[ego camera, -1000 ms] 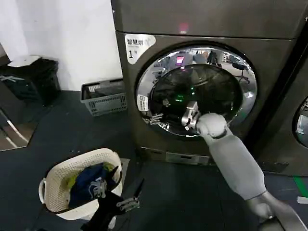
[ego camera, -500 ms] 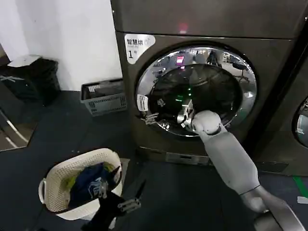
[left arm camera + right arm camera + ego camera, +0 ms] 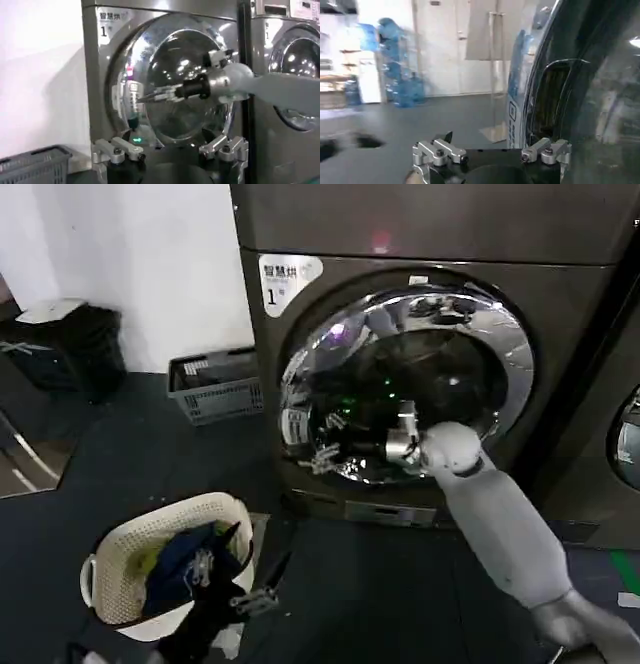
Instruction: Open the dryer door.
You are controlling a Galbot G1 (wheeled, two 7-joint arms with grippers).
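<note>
Door (image 3: 405, 379) cracked off its seat: the dryer door's chrome rim on the robot's left side stands out from the grey cabinet (image 3: 570, 364), and its reflections look skewed, which reads as the latch side swinging outward. That puts the job somewhere past unlatching and short of fully open, by my reckoning.

The right gripper (image 3: 330, 452) is the one at work, reached across the dark glass with its grey forearm angled up from below. Its fingers are spread apart low at the rim's left edge, right by the small white label. In the left wrist view the right gripper (image 3: 152, 95) tapers to a slim tip against the chrome, but the jaws are open wide, only seen edge-on, perhaps hooked behind the rim lip; I can't say for sure from here. That low, edge-on placement makes sense: it is the free side, away from the hinge, where a pull swings the door most easily.

The left gripper (image 3: 225, 609) hangs low beside the white laundry basket (image 3: 115, 559), out of the door's swing, its fingers spread apart and empty in its own wrist view (image 3: 170, 150).
</note>
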